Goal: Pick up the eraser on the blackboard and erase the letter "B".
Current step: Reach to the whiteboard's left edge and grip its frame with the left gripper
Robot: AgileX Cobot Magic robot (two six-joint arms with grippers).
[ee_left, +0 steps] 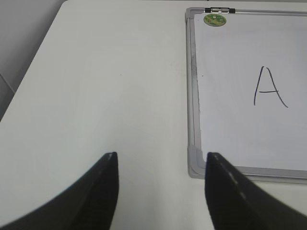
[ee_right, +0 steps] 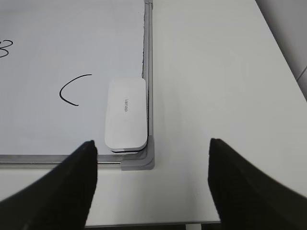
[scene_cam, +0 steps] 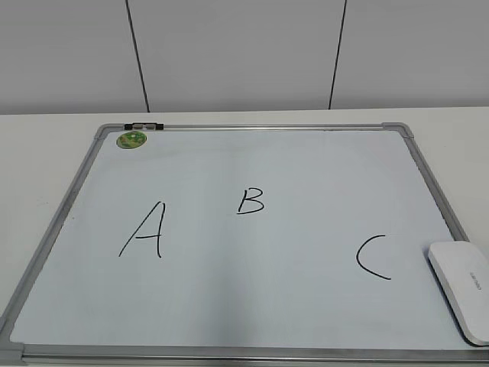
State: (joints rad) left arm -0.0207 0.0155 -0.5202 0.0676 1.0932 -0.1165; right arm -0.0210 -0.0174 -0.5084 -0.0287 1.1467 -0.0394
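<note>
The white table carries everything, and on it lies the blackboard, a white board in a silver frame. From the right claw, which hovers with its jaws spread wide and nothing between them, the board's near right corner sits just ahead and slightly to the left. From the left claw, also spread and empty, the board's near left corner lies just ahead, close to the right finger, with bare table under the rest of the gap.

The large "A" is ahead and to the right of the left claw. The "C" is ahead and well to the left of the right claw. The eraser lies flat just ahead of the right claw, a little left of its centre line, its long side hard against the board's right frame and its near end by the corner piece. The letter "B" stands whole, far ahead and left of the right claw, between the "A" and "C". A round green magnet sits far ahead of the left claw.

By my judgement nothing is done yet: reaching, grasping, carrying to the "B" and wiping all remain.
</note>
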